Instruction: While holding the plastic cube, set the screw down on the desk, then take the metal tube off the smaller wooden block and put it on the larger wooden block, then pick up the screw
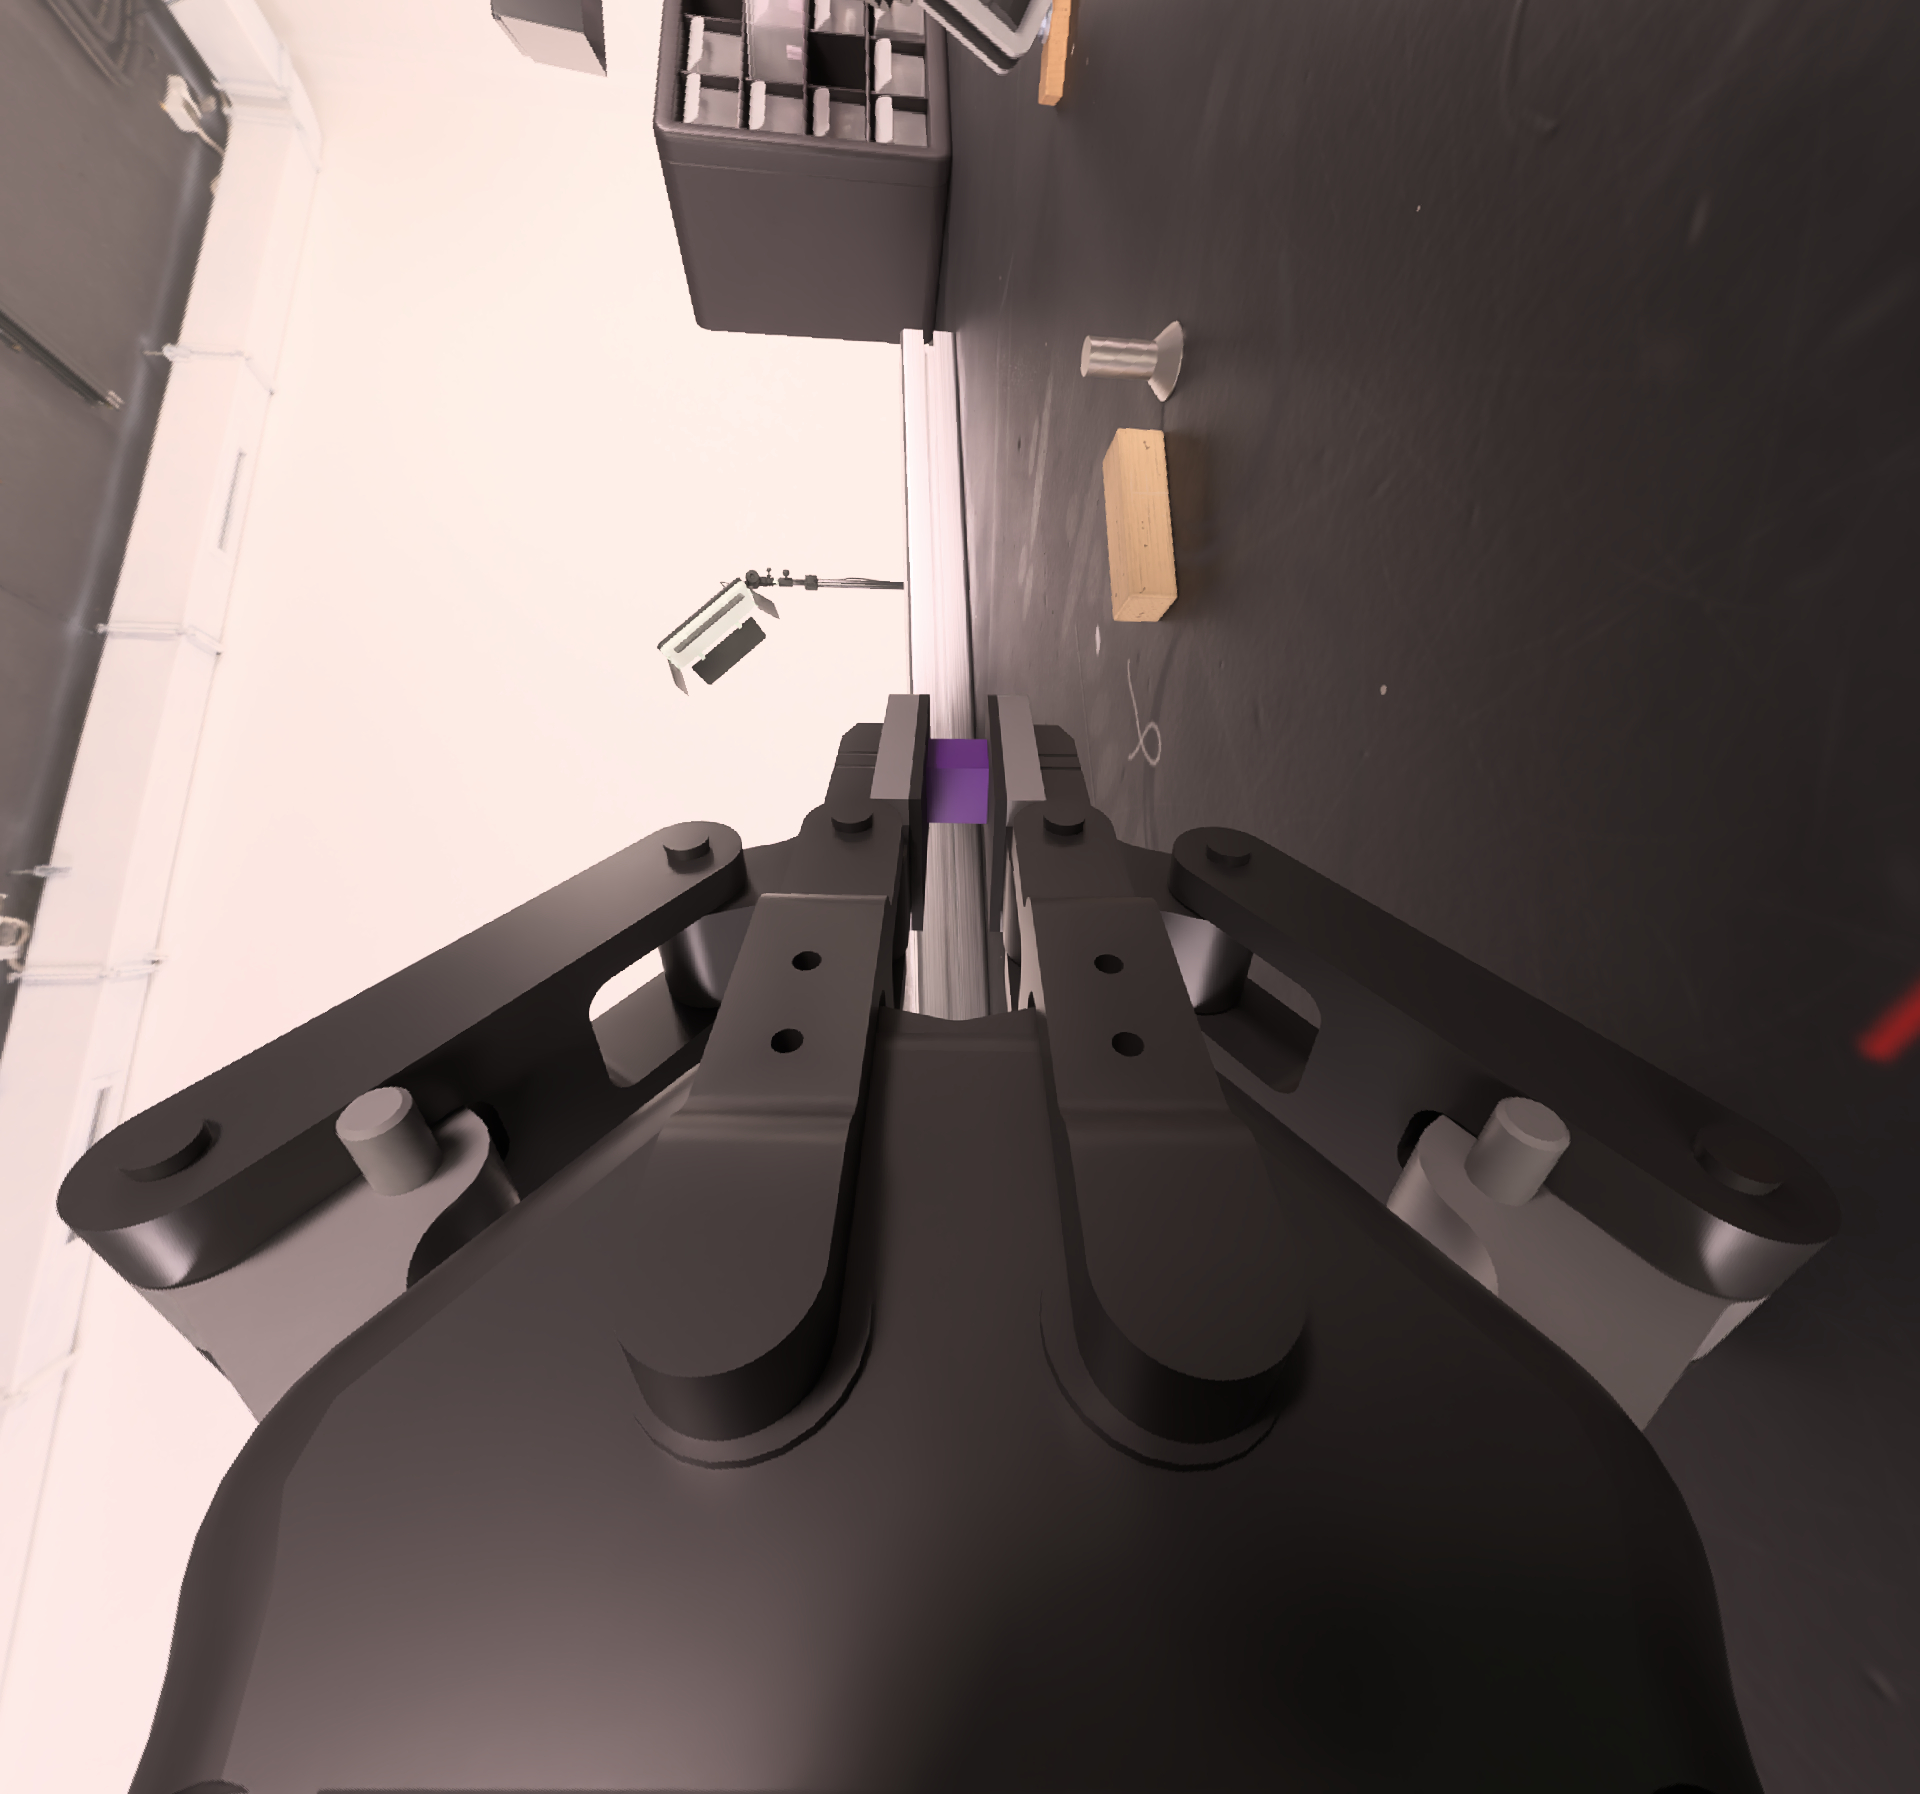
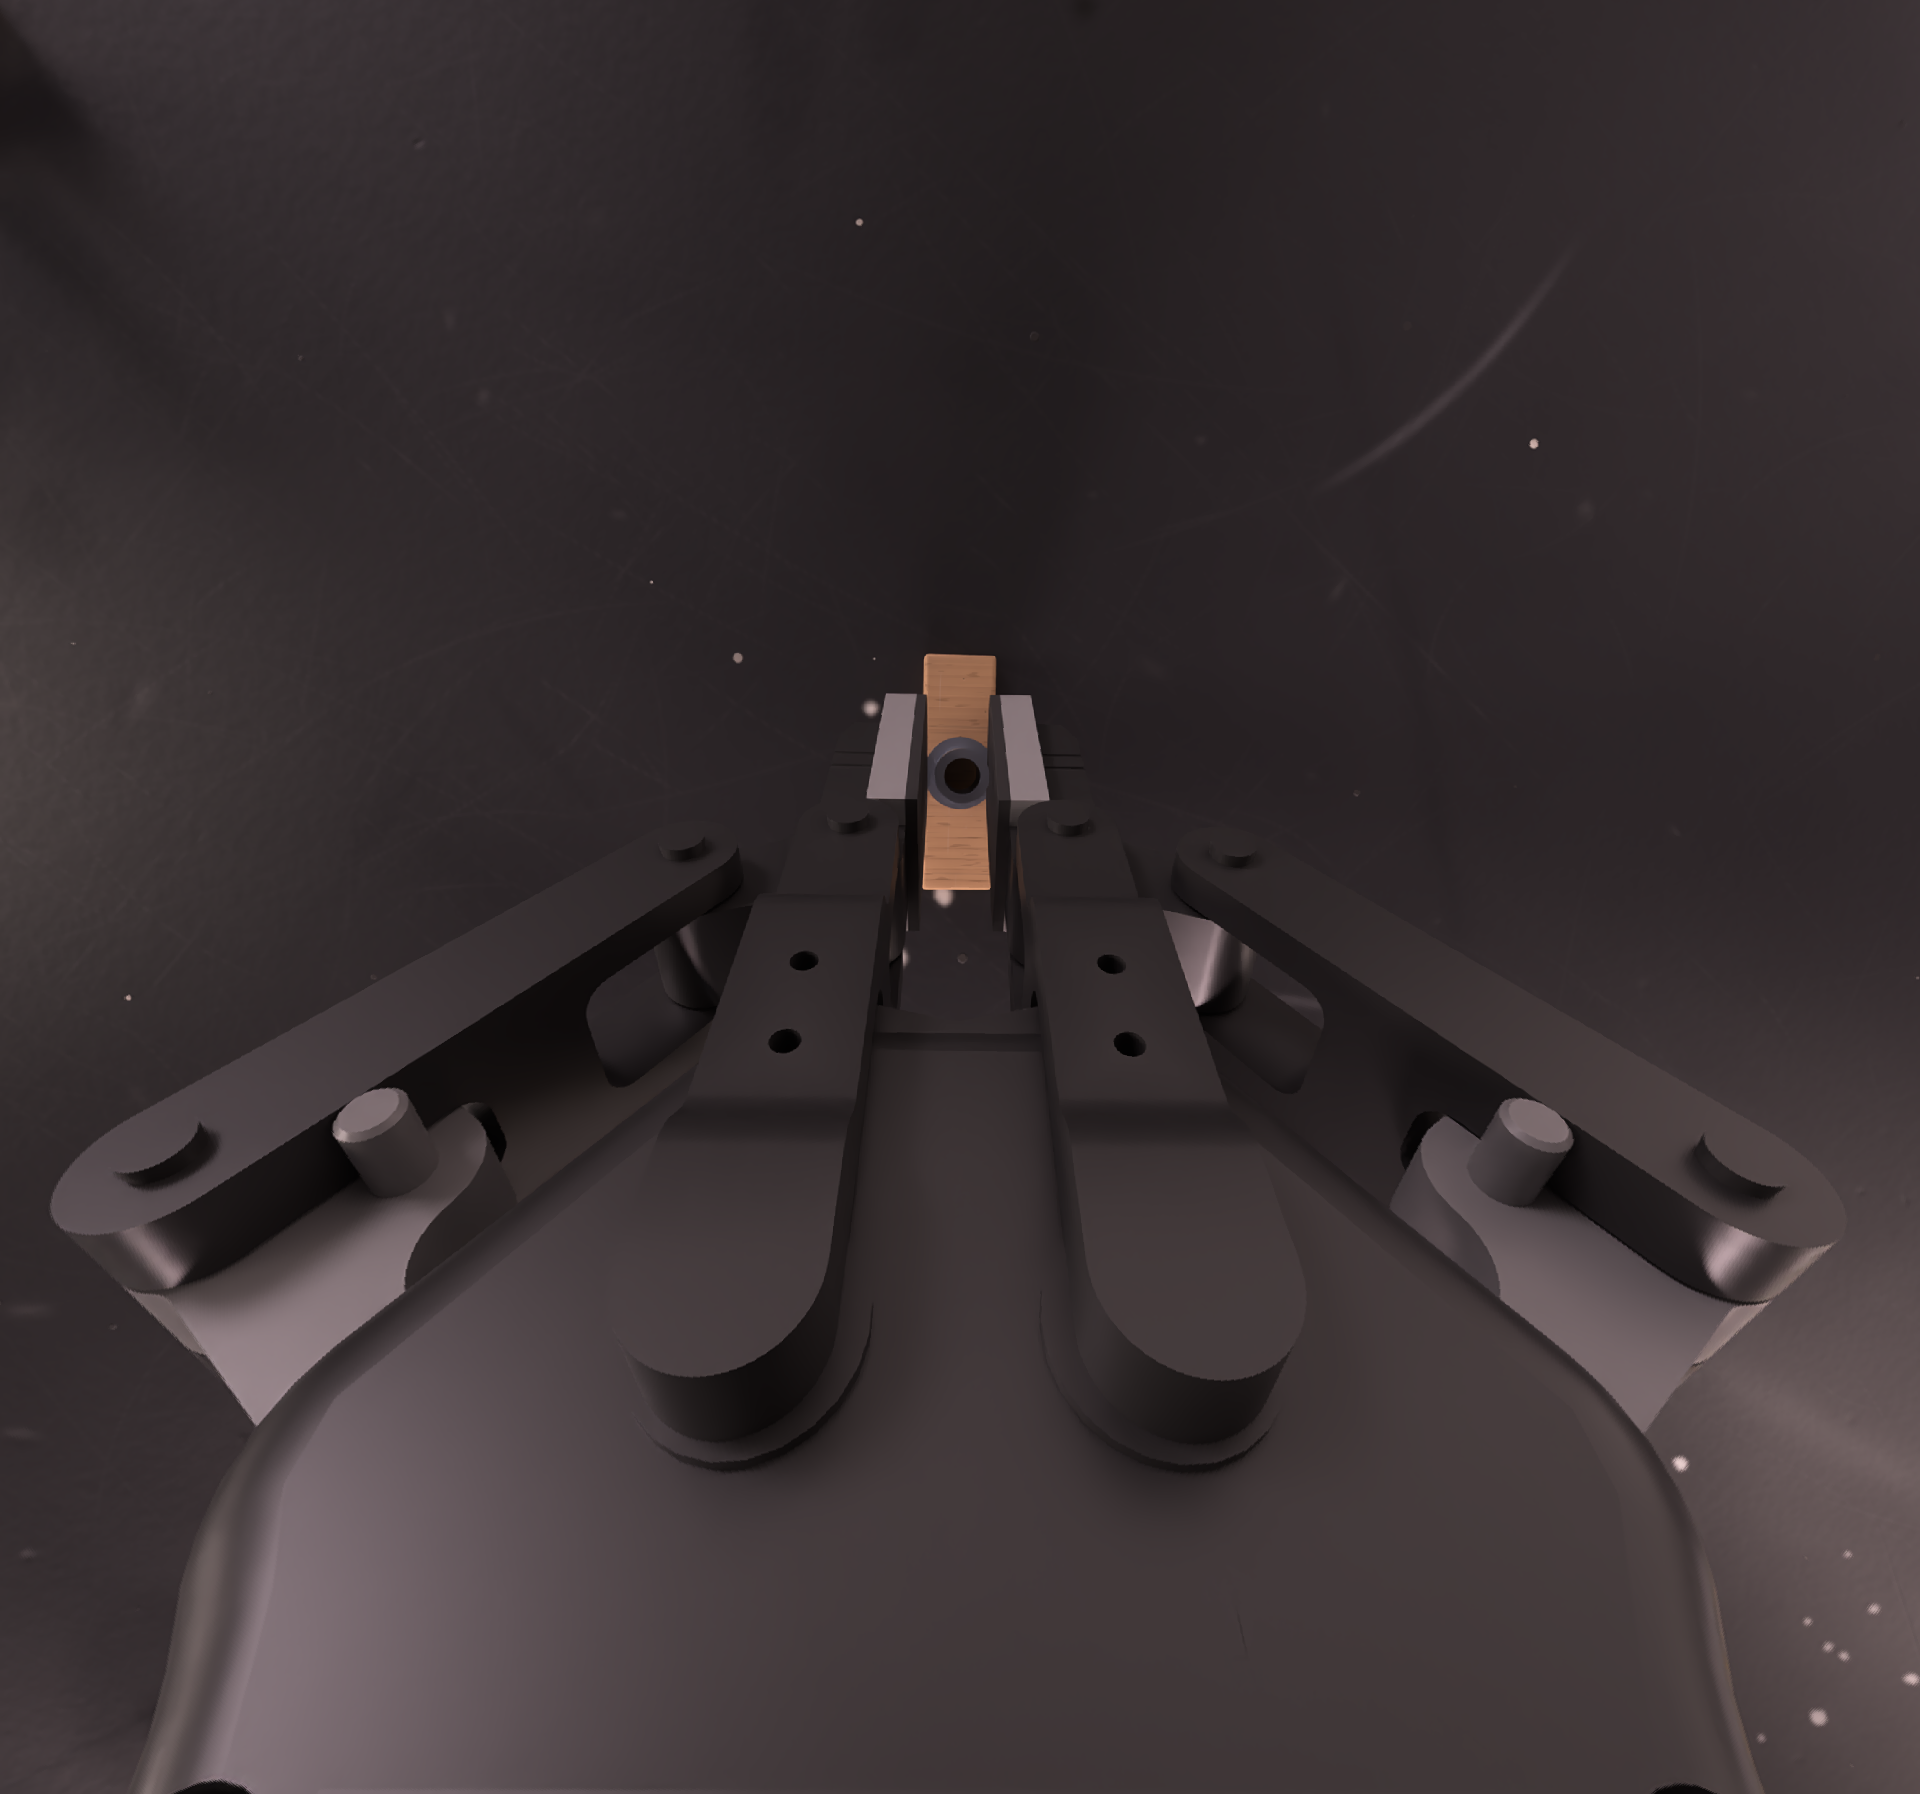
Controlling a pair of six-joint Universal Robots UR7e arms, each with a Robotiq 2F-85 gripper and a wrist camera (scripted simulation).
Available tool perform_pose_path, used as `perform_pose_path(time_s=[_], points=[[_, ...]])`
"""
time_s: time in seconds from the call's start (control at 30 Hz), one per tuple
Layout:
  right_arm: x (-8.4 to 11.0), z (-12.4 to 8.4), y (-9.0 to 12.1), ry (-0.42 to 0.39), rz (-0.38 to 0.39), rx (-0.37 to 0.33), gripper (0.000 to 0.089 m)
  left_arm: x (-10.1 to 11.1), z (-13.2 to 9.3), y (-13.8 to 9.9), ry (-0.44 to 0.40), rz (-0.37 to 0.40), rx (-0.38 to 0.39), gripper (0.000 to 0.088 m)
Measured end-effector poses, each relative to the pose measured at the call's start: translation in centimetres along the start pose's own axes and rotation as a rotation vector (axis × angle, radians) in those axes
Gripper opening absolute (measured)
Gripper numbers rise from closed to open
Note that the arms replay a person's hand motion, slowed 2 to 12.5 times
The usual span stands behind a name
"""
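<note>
Risks first. Right hand [image 2: 957, 776] clamped on metal tube [image 2: 957, 775], pointing straight down, tube end-on at centre of right wrist frame, over a thin wooden block [image 2: 958, 845]. Can't tell if tube rests on the wood or hangs just above. Round, smooth metal w/ narrow pad contact: likely to twist or slip if grip is light, then roll off across table [image 2: 1351, 290]. If block gets nudged on lift, likely skids too.

Left hand [image 1: 957, 780] clenched on purple plastic cube [image 1: 957, 782], centre of left wrist frame; any slackening drops it.

Screw [image 1: 1130, 359] on table, right of centre in upper part of left wrist frame, head on the surface, shank sticking up; just beside thicker wooden block [image 1: 1141, 523], not touching. Prob. awkward to regrip: tapered head, easy to knock over.

Containers: dark drawer cabinet [image 1: 805, 175], upper middle of left wrist frame, grid of small compartments. Contents too small to tell.
</note>
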State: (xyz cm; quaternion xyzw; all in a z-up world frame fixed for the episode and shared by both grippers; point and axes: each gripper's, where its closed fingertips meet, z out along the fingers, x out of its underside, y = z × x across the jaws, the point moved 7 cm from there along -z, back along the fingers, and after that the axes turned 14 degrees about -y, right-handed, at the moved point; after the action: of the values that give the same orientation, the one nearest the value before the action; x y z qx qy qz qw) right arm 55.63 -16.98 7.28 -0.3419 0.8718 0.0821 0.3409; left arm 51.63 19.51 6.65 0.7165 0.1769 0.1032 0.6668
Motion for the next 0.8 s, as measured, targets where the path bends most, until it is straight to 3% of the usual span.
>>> perform_pose_path(time_s=[0.5, 0.67, 0.8], points=[[-0.1, -0.2, -0.59, -0.048, 0.046, 0.017, 0.0087, 0.0, 0.02, 0.02, 0.0, -0.001, 0.0, 0.0095], [-0.39, -0.28, -0.64, -0.12, 0.1, -0.008, 0.0087, -0.02, 0.02, 0.05, -0.002, 0.0, -0.001, 0.0095], [-0.94, -0.35, -0.42, -0.215, 0.159, -0.068, 0.0087, -0.04, 0.02, 0.08, -0.003, 0.001, -0.003, 0.0095]])
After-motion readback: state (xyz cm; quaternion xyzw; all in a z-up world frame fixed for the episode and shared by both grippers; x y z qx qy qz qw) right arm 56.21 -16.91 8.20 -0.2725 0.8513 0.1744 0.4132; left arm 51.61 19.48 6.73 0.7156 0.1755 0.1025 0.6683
